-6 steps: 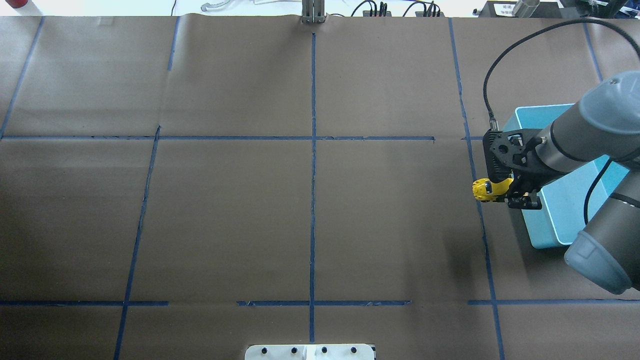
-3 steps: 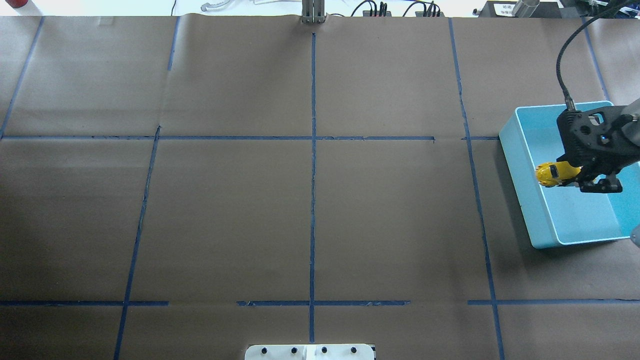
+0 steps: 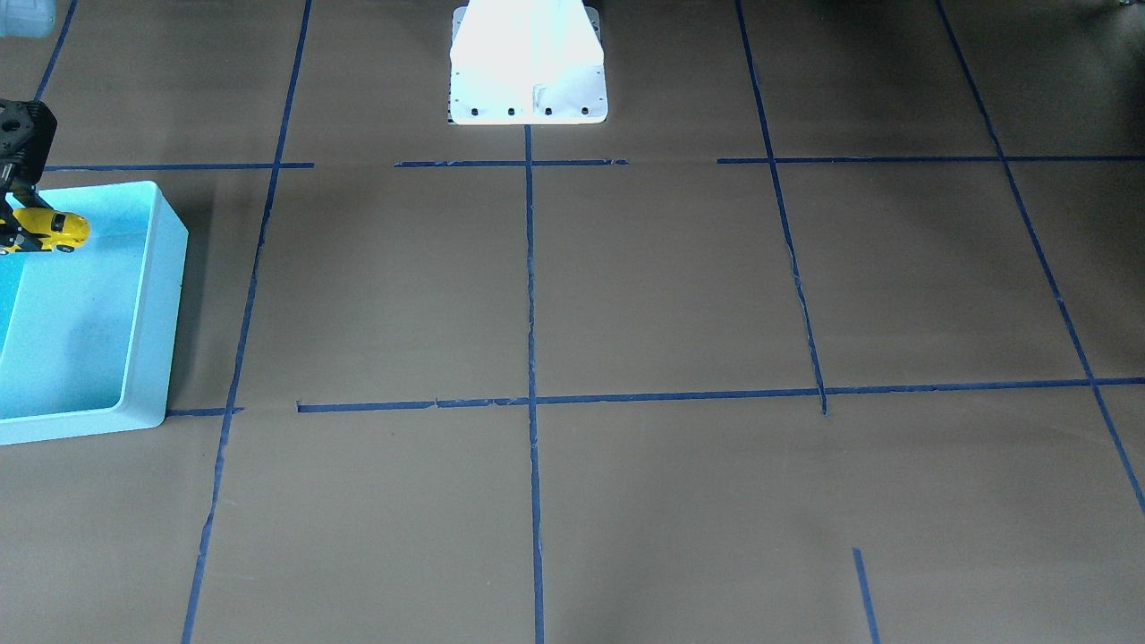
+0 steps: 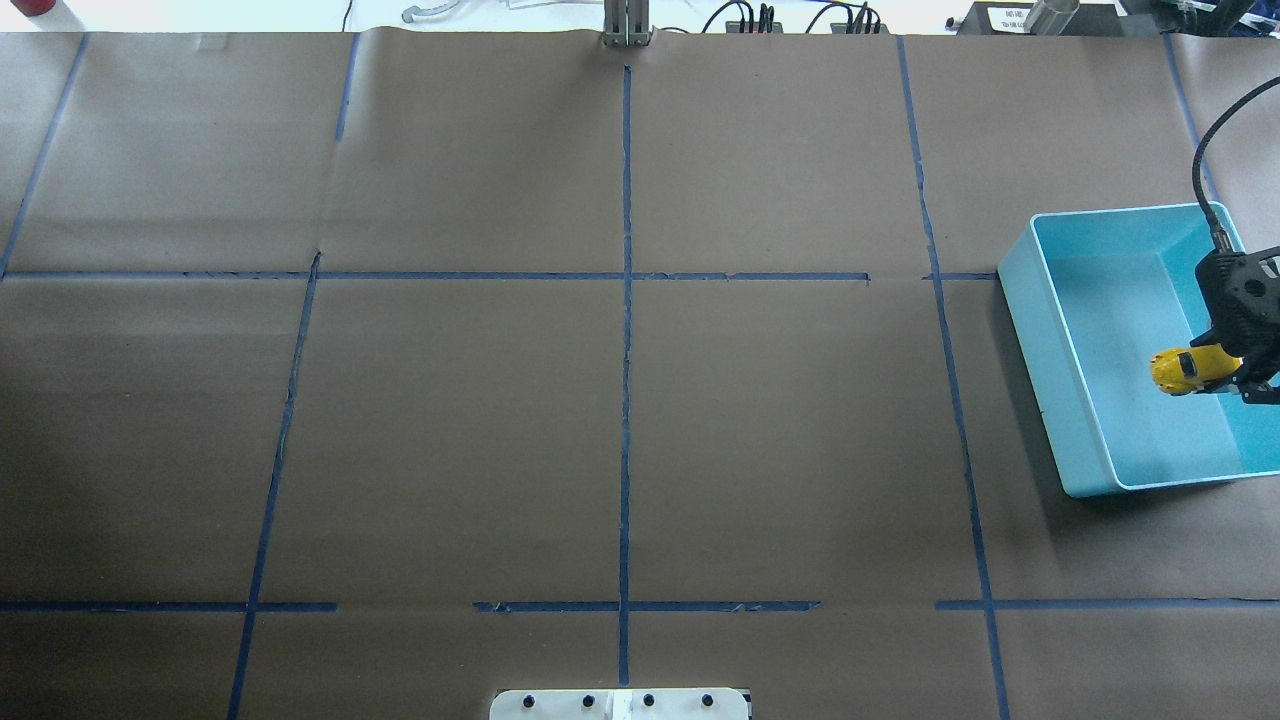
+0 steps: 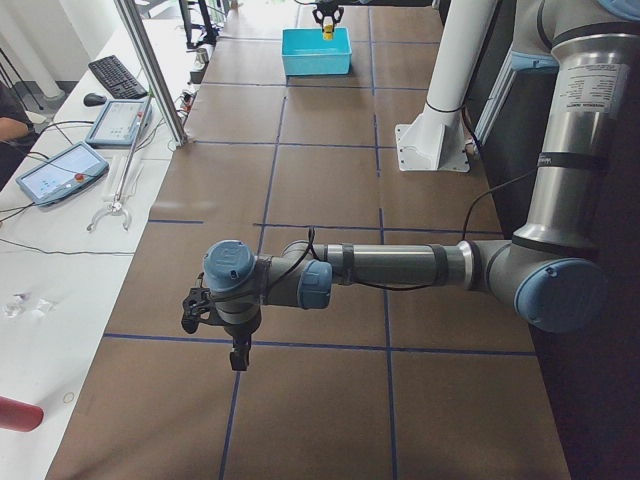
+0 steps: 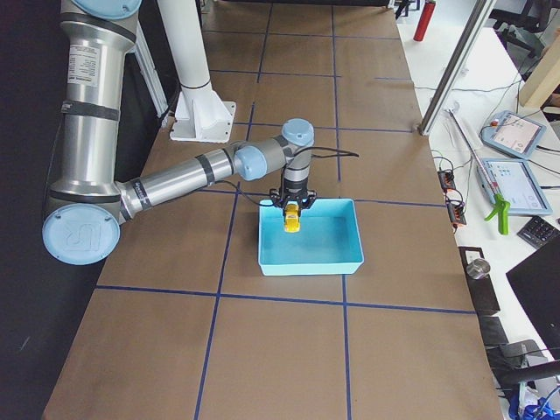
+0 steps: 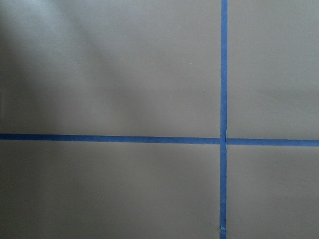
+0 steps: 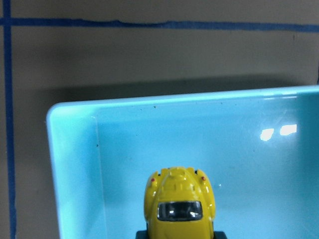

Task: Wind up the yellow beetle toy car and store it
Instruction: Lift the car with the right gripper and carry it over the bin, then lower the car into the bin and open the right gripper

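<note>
The yellow beetle toy car (image 4: 1183, 370) is held off the floor of the blue bin (image 4: 1040, 350), over its inside. My right gripper (image 4: 1218, 368) is shut on the car's rear end, and the car's free end points toward the table's middle. The front-facing view shows the car (image 3: 52, 229) over the bin's inside at the far left. The right wrist view shows the car (image 8: 178, 204) above the bin's floor. My left gripper (image 5: 215, 318) shows only in the exterior left view, high over the paper far from the bin. I cannot tell if it is open or shut.
Brown paper with blue tape lines (image 4: 625, 300) covers the table. The white robot base plate (image 4: 620, 705) sits at the near edge. Cables and small items lie along the far edge (image 4: 760, 18). The left wrist view shows only paper and a tape cross (image 7: 223, 141).
My right gripper has carried the car to the right, from outside the bin's left wall to over the bin's inside. The arm has drawn back toward the view's right edge.
</note>
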